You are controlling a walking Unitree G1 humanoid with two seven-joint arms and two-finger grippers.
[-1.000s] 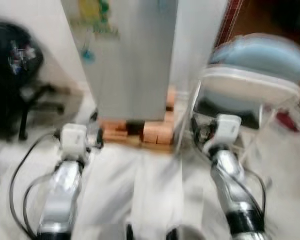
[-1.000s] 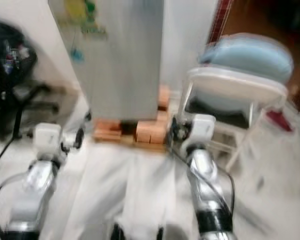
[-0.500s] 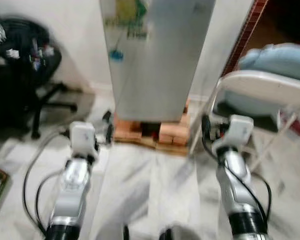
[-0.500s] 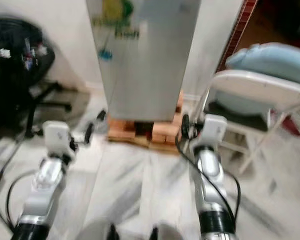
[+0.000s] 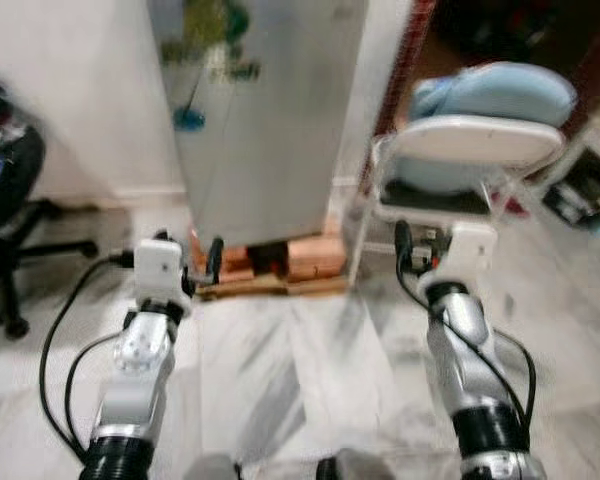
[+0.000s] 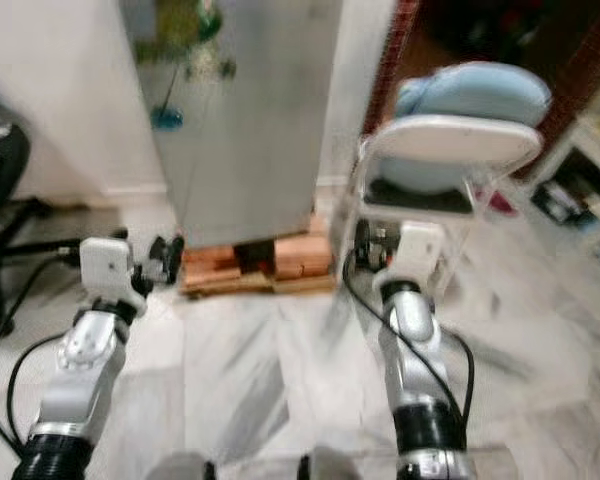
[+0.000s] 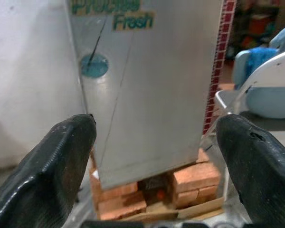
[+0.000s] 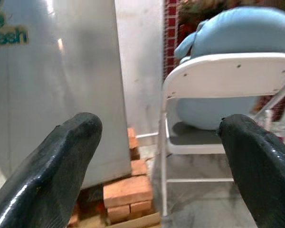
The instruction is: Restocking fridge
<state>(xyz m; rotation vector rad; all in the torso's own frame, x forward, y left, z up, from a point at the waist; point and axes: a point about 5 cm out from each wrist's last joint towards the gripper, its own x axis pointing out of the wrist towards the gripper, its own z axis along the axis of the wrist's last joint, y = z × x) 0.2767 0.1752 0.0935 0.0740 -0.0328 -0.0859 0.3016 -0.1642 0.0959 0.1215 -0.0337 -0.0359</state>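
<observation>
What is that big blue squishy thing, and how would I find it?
Start at the tall silver fridge standing on bricks. Just to its right stands a white folding chair. The pale blue cushion lies on its seat, bulging above the backrest; it is the only soft, rounded blue thing there.

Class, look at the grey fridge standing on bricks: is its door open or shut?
Shut. The fridge shows one flat, closed front above the bricks; no interior or shelves are visible.

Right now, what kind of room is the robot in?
Probably a room in someone's home, maybe near the kitchen. A tall silver fridge stands on bricks on a marble floor. Beside it is a white folding chair with a blue cushion.
</observation>
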